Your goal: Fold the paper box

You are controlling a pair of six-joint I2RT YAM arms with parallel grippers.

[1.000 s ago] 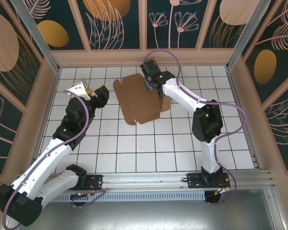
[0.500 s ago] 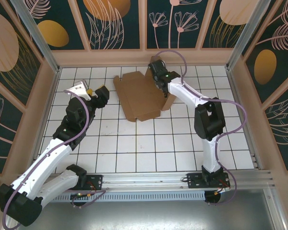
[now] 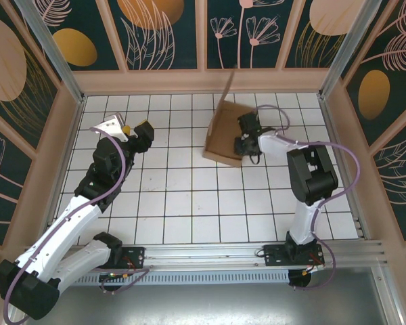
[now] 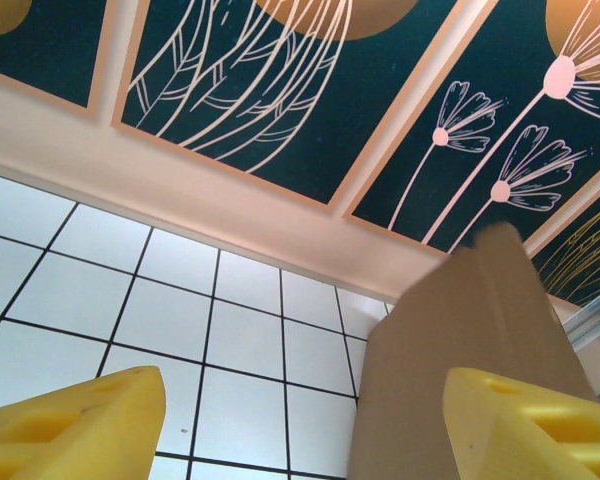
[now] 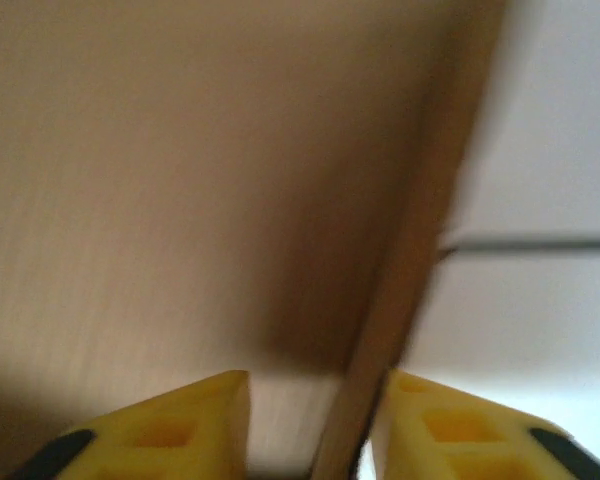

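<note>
On the left side of the white tiled table (image 3: 189, 203), the left gripper (image 3: 141, 131) hangs above the tiles, well apart from the paper box (image 3: 222, 132). Its wrist view shows the left gripper (image 4: 305, 400) with both yellow fingers (image 4: 75, 425) spread wide and nothing between them. Beyond it, the box (image 4: 460, 350) rises as a brown slab in front of the patterned back wall (image 4: 280, 80).

Right of centre, towards the far edge of the table, the box lies with its lid flap standing up. Its upper flap reaches towards the back wall, and its base rests on the tiles.

Just beside the box's right face is the right gripper (image 3: 244, 143), low and close against the cardboard. In its wrist view the right gripper (image 5: 315, 400) is partly spread. An edge of the box (image 5: 180, 180) runs between the fingers (image 5: 180, 425), close to the right one, with a gap showing on the left, so the cardboard is not pinched.
</note>
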